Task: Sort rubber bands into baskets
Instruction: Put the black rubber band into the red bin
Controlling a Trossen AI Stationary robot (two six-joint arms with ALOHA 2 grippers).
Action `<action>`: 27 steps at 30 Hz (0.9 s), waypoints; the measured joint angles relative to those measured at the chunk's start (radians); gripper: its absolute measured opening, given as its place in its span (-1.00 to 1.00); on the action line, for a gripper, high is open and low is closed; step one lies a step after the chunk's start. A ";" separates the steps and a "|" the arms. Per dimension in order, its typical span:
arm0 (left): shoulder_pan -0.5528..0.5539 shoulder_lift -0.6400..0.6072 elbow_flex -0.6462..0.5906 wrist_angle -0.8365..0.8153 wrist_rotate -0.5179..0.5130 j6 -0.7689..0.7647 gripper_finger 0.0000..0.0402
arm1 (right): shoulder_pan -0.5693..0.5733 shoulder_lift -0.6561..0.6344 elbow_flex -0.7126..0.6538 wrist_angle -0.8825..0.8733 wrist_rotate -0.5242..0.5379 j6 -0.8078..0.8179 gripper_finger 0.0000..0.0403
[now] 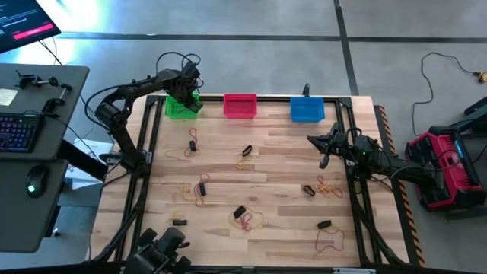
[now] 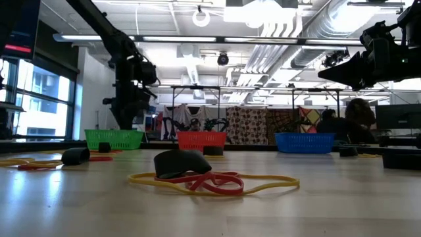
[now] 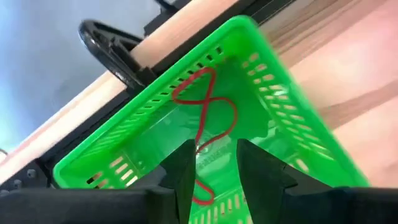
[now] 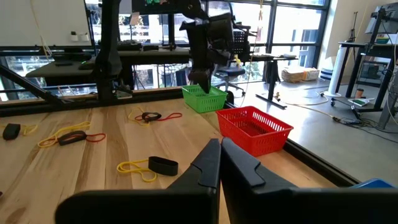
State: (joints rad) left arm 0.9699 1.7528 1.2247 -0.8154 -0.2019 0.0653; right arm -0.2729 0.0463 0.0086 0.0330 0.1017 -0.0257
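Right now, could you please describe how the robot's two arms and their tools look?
Both arms are dark, jointed and slender, with black cables looping along them. The left tool and right tool each end in two black, angular, tapering fingers.

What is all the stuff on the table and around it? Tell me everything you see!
green basket: one, bright green, far left of the table's back edge, a red rubber band lying inside
red basket: one, red-pink, middle of the back edge
blue basket: one, blue, right of the back edge
loose rubber bands: many, yellow, red and black, scattered over the wooden table
keyboard: one, dark with coloured lights, on the desk left of the table
red machine: one, on the floor at right
left gripper: one, dark, open above the green basket
right gripper: one, dark, shut, raised over the table's right side
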 joint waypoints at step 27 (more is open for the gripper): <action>-0.552 -0.760 -0.700 0.888 -0.044 -0.124 -0.90 | 0.000 0.000 0.000 0.000 0.000 0.000 -1.00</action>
State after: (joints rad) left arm 0.4183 0.9931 0.5246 0.0727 -0.2455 -0.0582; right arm -0.2731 0.0465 0.0088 0.0333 0.1017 -0.0255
